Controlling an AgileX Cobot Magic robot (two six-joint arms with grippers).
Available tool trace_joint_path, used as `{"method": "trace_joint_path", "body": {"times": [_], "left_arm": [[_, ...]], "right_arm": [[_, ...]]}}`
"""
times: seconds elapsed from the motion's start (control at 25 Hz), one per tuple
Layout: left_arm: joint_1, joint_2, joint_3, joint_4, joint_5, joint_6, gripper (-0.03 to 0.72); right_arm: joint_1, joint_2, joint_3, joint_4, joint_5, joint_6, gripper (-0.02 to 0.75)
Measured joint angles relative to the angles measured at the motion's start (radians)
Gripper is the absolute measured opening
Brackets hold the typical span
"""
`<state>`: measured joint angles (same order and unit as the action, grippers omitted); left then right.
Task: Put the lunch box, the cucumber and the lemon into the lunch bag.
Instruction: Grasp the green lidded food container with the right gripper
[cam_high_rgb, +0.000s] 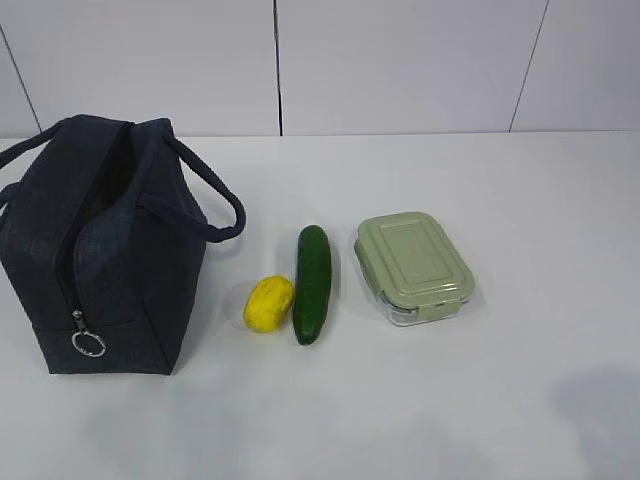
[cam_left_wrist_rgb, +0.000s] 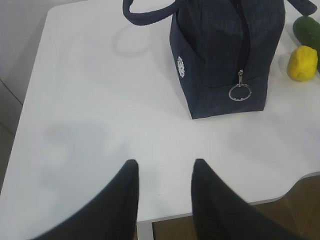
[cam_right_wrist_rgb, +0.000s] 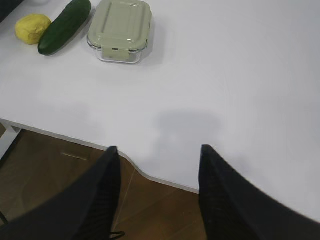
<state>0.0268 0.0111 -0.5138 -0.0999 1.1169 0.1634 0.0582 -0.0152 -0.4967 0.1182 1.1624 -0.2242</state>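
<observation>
The navy lunch bag stands at the left of the white table, its zipper run up and a silver ring pull hanging low on its near end. To its right lie the yellow lemon, the dark green cucumber and the lunch box with its sage-green lid. My left gripper hangs open over the table's front edge, well short of the lunch bag. My right gripper is open and empty above the front edge, far from the lunch box. Neither arm appears in the exterior view.
The table's near edge has a curved cut-out with brown floor below. A pale panelled wall rises behind the table. The bag's two loop handles droop to either side.
</observation>
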Motion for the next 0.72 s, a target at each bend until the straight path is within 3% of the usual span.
{"method": "trace_joint_path", "body": {"times": [0.72], "left_arm": [[0.000,0.000,0.000,0.000,0.000,0.000,0.239]], "right_arm": [[0.000,0.000,0.000,0.000,0.000,0.000,0.381]]}}
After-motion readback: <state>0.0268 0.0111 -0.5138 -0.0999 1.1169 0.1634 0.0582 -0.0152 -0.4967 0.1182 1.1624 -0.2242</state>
